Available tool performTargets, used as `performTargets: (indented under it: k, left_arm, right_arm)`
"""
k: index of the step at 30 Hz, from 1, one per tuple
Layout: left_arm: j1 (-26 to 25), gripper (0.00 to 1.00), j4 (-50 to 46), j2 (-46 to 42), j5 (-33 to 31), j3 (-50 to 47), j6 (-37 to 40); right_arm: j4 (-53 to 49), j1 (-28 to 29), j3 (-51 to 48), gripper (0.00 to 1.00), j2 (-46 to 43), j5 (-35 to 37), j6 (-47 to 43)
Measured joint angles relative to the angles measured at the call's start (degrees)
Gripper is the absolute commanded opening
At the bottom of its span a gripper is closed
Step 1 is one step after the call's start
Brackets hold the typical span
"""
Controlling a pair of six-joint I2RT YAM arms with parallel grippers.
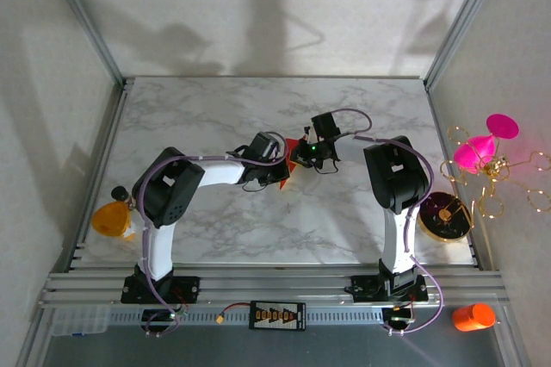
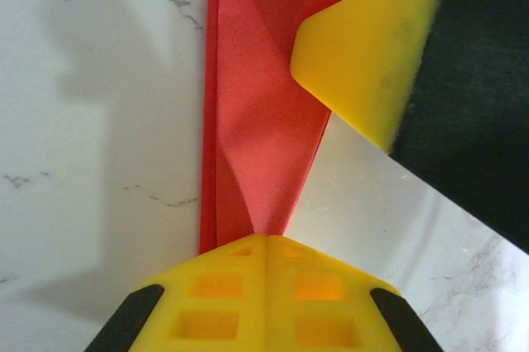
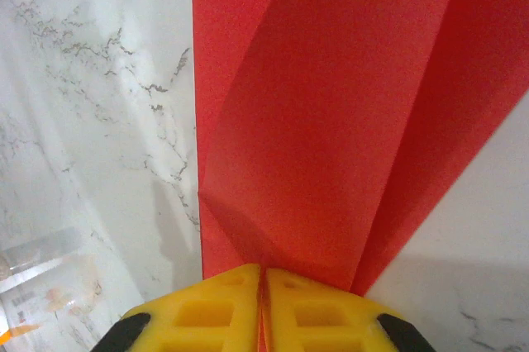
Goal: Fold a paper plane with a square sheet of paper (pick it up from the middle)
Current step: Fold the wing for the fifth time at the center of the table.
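Observation:
The square sheet of paper (image 1: 294,145) is bright red and folded into a layered, tapering wedge, held just above the marble table (image 1: 215,108) at mid-table. My left gripper (image 1: 282,169) comes in from the left. In the left wrist view its jaws (image 2: 266,240) are pressed together on the paper's narrow point (image 2: 256,121). My right gripper (image 1: 301,156) meets it from the right. In the right wrist view its jaws (image 3: 263,273) are slightly open at the wide creased end of the paper (image 3: 331,121). One yellow finger (image 2: 364,63) of the right gripper overlaps the paper's edge in the left wrist view.
A magenta cone ornament with gold wire (image 1: 478,153) and a round dark and gold disc (image 1: 445,214) sit at the table's right edge. An orange bottle (image 1: 473,316) lies near the right arm's base. A yellow-orange object (image 1: 112,219) rests at the left edge. Frame posts surround the table.

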Motion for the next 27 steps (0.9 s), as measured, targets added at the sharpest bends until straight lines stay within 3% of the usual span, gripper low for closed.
performTargets:
  k: [13,27]
  left_arm:
    - [0.00,0.00,-0.04,0.02,0.02,0.04,1.75]
    - [0.00,0.00,-0.48,0.02,0.20,0.09,4.74]
  right_arm:
    - [1.73,0.94,-3.63,0.11,-4.68,1.49,-1.53]
    - [0.33,1.20,-0.24,0.10,-0.63,1.36,-5.22]
